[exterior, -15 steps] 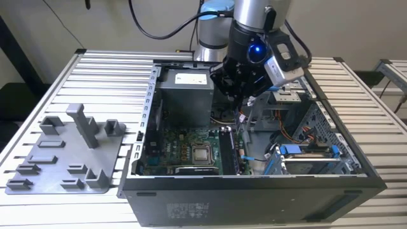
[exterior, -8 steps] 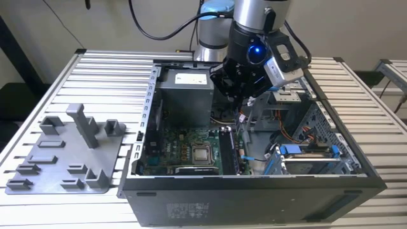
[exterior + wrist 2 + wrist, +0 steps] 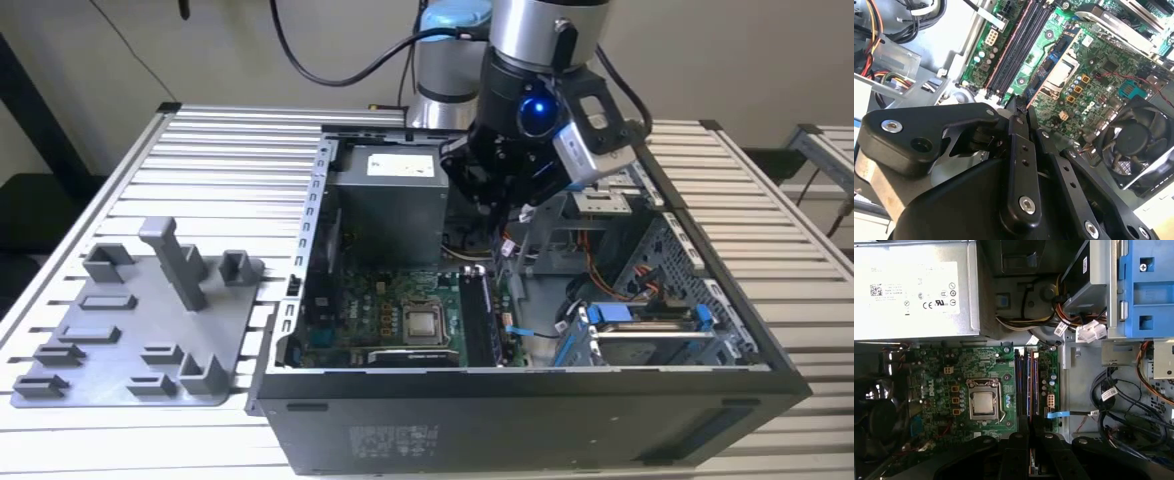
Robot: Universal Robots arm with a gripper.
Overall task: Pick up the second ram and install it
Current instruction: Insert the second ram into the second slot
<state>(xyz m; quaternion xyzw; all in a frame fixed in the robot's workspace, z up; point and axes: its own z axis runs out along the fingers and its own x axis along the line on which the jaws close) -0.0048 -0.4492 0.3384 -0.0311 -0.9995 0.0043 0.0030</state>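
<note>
Between the fingertips of your gripper (image 3: 1019, 114) sits a thin dark strip seen edge-on. It looks to be the second ram (image 3: 1019, 102), though so little of it shows that you should take that as likely rather than certain. The fingers (image 3: 1023, 150) are drawn almost together on it, with nothing but that sliver in the gap.

In the exterior view, the gripper hangs inside the open computer case (image 3: 534, 420), raised above the motherboard (image 3: 954, 370), so the stick is not yet seated. That puts it at about one o'clock from the processor chip (image 3: 424, 322). The memory slots (image 3: 478, 315) run along the chip's three o'clock side, and the power supply (image 3: 387, 165) stands near its twelve o'clock. Outside the case, at its nine o'clock, the grey holder tray (image 3: 134, 330) lies on the slatted table (image 3: 227, 150).
</note>
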